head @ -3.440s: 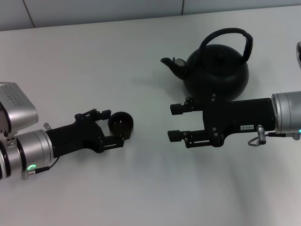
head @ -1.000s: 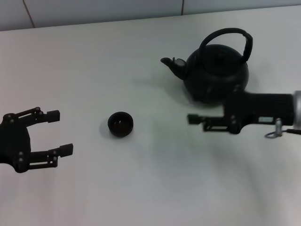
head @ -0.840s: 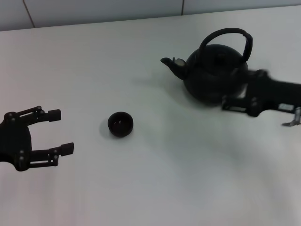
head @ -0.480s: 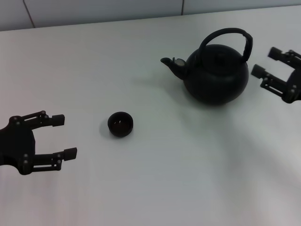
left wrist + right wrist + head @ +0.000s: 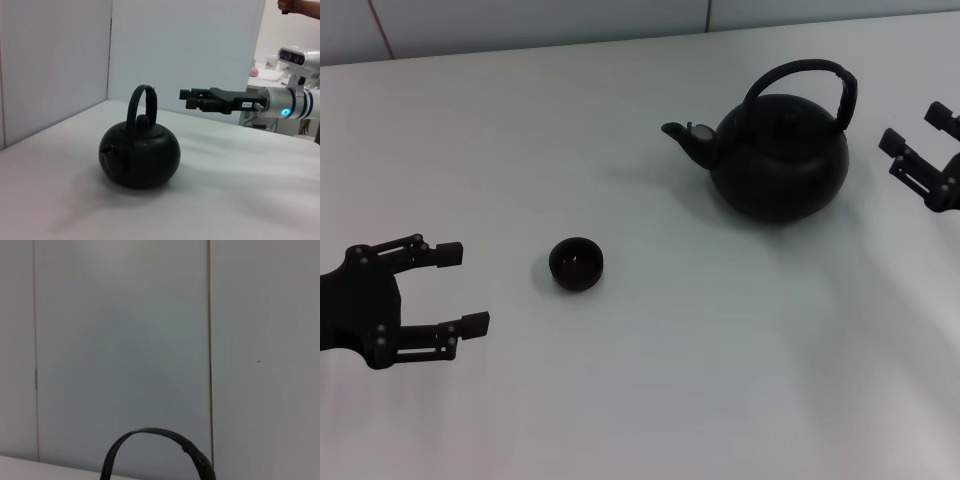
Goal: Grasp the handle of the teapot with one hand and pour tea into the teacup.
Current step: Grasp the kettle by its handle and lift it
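1. The teapot stands upright on the white table, toward its far right part, spout pointing to the robot's left
2. The handle arches over the lid, free of any grip
3. The teacup sits near the table's middle, well apart from the teapot, on its left
4. The right gripper hangs at the right edge, just beside the teapot, fingers spread and holding nothing
5. The left gripper is near the left edge, close to the teacup without touching it, fingers spread and bare
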Controlling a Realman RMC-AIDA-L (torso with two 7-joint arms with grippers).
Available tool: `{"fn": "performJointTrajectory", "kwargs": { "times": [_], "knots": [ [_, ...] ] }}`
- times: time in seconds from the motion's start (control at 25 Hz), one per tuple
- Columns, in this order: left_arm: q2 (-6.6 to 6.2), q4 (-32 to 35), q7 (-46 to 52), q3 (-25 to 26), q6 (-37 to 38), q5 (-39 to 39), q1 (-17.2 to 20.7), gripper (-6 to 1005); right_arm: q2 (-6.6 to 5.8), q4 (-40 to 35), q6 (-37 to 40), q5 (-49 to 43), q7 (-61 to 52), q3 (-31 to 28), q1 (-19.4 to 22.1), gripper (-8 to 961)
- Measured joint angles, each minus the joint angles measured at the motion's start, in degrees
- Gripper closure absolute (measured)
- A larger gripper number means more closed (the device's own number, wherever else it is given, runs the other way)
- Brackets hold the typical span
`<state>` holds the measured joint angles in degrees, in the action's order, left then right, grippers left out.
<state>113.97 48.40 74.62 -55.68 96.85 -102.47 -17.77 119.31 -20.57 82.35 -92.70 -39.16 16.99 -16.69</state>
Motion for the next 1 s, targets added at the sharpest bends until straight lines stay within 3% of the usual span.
{"fn": "performJointTrajectory", "kwargs": {
  "times": [0.48,1.0],
  "knots": [
    [0.24,-0.2,0.2,0.4,-0.1,0.0,0.0,133,0.0,3.6,-8.2,2.0,0.8,-0.3,-5.0,271],
    [0.65,-0.2,0.3,1.3,-0.5,0.0,-0.1,133,-0.11,5.1,-9.4,1.8,0.9,0.2,-6.9,272]
  ]
}}
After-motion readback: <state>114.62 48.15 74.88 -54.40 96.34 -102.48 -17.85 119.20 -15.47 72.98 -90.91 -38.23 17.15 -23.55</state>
